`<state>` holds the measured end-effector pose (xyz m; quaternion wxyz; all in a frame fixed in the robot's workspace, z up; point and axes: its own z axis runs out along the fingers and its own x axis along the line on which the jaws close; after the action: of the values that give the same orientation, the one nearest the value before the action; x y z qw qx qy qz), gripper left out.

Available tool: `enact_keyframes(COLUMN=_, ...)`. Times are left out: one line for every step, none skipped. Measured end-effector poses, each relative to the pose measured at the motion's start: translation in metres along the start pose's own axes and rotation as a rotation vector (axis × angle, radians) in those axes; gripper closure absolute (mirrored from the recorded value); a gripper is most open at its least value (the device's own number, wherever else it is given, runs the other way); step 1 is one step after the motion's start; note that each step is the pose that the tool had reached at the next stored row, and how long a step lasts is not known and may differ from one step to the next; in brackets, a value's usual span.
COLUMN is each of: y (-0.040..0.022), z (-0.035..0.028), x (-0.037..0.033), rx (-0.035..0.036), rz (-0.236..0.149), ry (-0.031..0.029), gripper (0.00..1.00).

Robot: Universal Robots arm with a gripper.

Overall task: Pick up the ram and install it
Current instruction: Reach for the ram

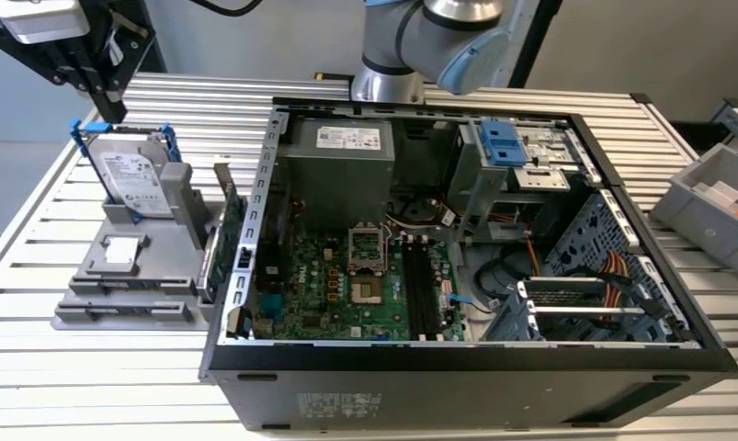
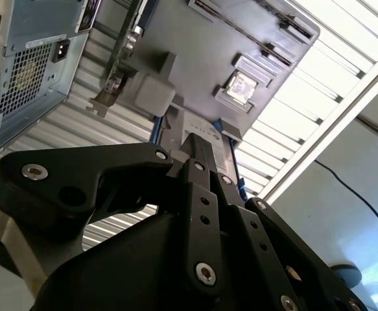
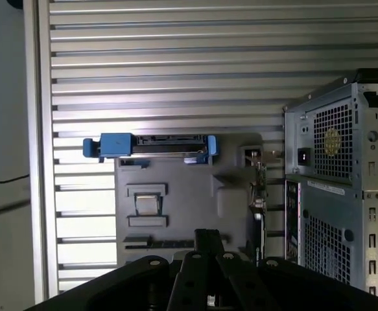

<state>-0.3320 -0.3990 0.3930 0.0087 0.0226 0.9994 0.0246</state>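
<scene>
Overall, room: pale wall and grey floor beyond the table's edges.
Table point(image 1: 197, 101): ribbed metal slats carrying the open computer case point(image 1: 467, 390); a grey bin point(image 1: 709, 197) sits well off the case on the exterior view's right.
Arm point(image 1: 433, 37): base rising behind the case.
Holder point(image 1: 111, 276): grey stepped block just beside the case, with a hard drive point(image 1: 133, 179) standing upright in it.
Gripper point(image 1: 108, 108): hanging above the holder and pointing down, fingers pressed together with nothing visible between them.
Ram point(image 3: 159, 243): apparently the thin dark strip edge-up in a holder slot, apart from the gripper.
</scene>
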Motion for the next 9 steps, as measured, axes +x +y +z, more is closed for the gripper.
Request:
enact_keyframes(y=0.0, z=0.0, x=0.0007, rx=0.0, rz=0.0, ry=0.0001, gripper=1.0)
enact_keyframes(y=-0.0001, z=0.0, x=0.0013, rx=0.0, rz=-0.001, ry=0.0002, gripper=1.0)
enact_keyframes(y=-0.0001, z=0.0, x=0.0019, rx=0.0, rz=-0.001, ry=0.0003, gripper=1.0)
enact_keyframes(y=-0.0001, z=0.0, x=0.0026, rx=0.0, rz=-0.001, ry=0.0003, gripper=1.0)
enact_keyframes(y=-0.0001, z=-0.0001, x=0.0031, rx=0.0, rz=-0.001, ry=0.0005, gripper=1.0)
enact_keyframes(y=-0.0002, z=-0.0001, x=0.0038, rx=0.0, rz=-0.001, ry=0.0006, gripper=1.0)
enact_keyframes(y=-0.0002, z=-0.0001, x=0.0044, rx=0.0001, rz=-0.002, ry=0.0007, gripper=1.0)
enact_keyframes(y=-0.0002, z=-0.0001, x=0.005, rx=-0.0001, rz=-0.002, ry=0.0007, gripper=1.0)
enact_keyframes(y=-0.0003, z=-0.0001, x=0.0057, rx=0.0, rz=-0.002, ry=0.0008, gripper=1.0)
